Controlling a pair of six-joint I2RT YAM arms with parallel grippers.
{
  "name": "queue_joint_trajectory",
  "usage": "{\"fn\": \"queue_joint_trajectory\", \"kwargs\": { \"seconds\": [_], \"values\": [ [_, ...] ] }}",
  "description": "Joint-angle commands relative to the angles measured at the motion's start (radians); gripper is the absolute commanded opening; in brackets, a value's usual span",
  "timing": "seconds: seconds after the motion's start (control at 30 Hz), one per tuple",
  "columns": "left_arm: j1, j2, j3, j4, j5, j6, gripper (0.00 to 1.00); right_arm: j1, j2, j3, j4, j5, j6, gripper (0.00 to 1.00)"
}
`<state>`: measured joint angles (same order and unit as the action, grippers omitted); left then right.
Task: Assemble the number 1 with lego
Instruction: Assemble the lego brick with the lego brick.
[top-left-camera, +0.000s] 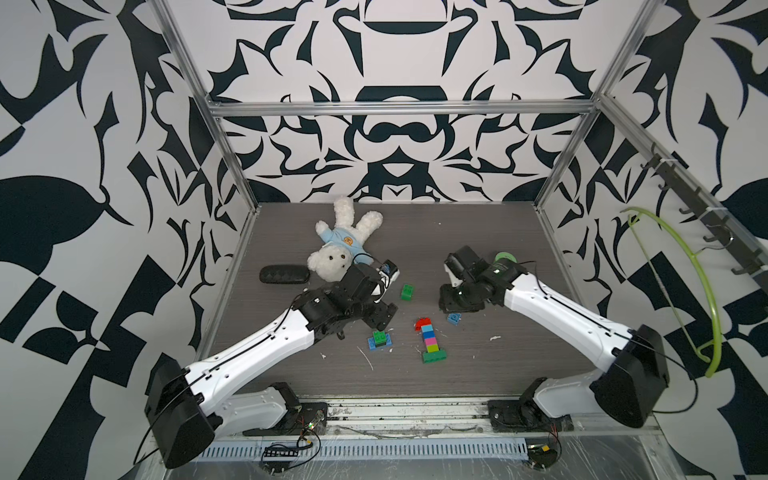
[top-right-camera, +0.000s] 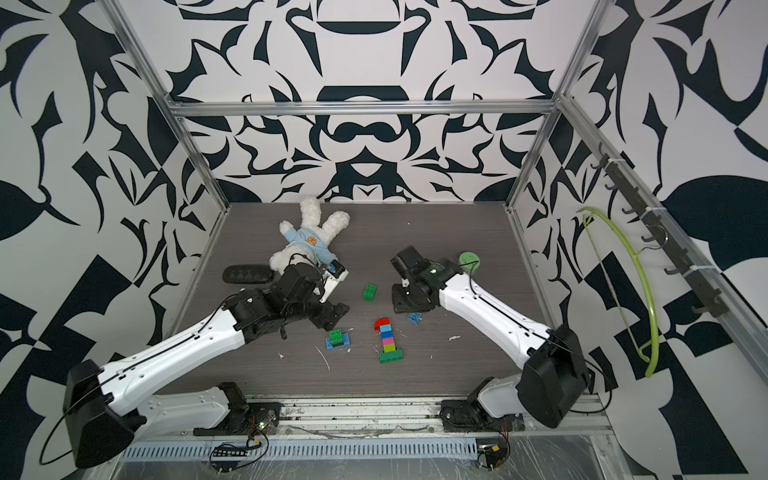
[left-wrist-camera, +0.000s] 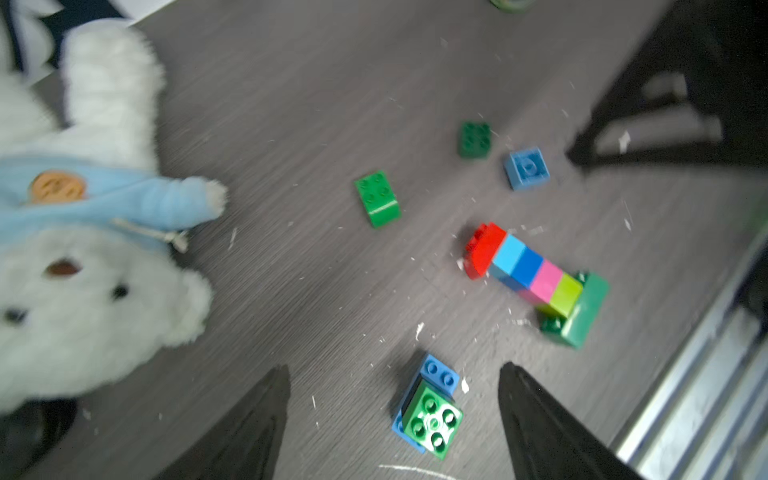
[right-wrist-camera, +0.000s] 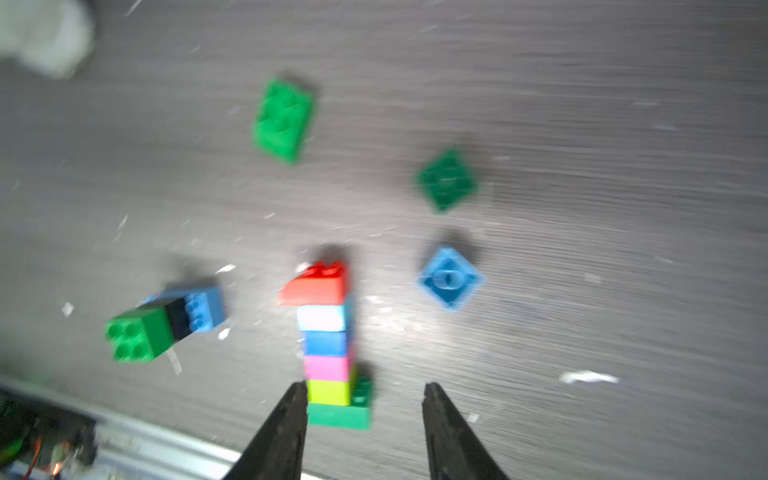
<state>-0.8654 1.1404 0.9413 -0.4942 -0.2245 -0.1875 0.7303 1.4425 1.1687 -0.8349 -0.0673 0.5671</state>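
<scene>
The lego figure 1 (top-left-camera: 430, 341) (top-right-camera: 388, 338) lies flat on the table: red cap, light blue, blue, pink, lime, green base. Left of it stands a small stack (top-left-camera: 379, 340) (left-wrist-camera: 430, 411) of a green brick on black on blue. My left gripper (left-wrist-camera: 394, 370) (top-left-camera: 380, 321) hovers over that stack, open, with the stack below and between its fingers, untouched. My right gripper (right-wrist-camera: 365, 384) (top-left-camera: 457, 300) hangs behind the figure, jaws apart and holding nothing; the figure's green base (right-wrist-camera: 340, 415) shows beyond its fingertips. Loose bricks: green (top-left-camera: 407, 291), dark green (left-wrist-camera: 474, 140), blue (top-left-camera: 454, 318).
A white teddy bear in a blue shirt (top-left-camera: 345, 245) and a black case (top-left-camera: 284, 274) lie at the back left. A green-lidded jar (top-left-camera: 505, 257) stands behind the right arm. White scraps dot the table. A metal rail (top-left-camera: 407, 409) runs along the front edge.
</scene>
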Motion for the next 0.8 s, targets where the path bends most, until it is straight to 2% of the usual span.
{"fn": "queue_joint_trajectory", "kwargs": {
  "seconds": [0.0, 0.07, 0.17, 0.37, 0.53, 0.77],
  "values": [
    [0.015, -0.031, -0.035, -0.058, -0.224, -0.398, 0.91, 0.113, 0.083, 0.084, 0.068, -0.077, -0.018, 0.48],
    [0.022, -0.068, -0.058, -0.131, -0.276, -0.550, 0.94, 0.179, 0.151, 0.132, 0.084, -0.100, -0.023, 0.48],
    [0.032, -0.149, -0.135, -0.125, -0.256, -0.662, 0.94, 0.237, 0.225, 0.185, 0.089, -0.117, -0.028, 0.48],
    [0.061, -0.325, -0.279, -0.157, -0.255, -0.944, 0.92, 0.263, 0.300, 0.229, 0.085, -0.133, -0.027, 0.48],
    [0.070, -0.458, -0.365, -0.183, -0.260, -1.063, 0.91, 0.268, 0.359, 0.259, 0.083, -0.148, -0.024, 0.46],
    [0.071, -0.545, -0.393, -0.234, -0.270, -1.095, 0.91, 0.270, 0.436, 0.300, 0.052, -0.111, 0.000, 0.39]
  ]
}}
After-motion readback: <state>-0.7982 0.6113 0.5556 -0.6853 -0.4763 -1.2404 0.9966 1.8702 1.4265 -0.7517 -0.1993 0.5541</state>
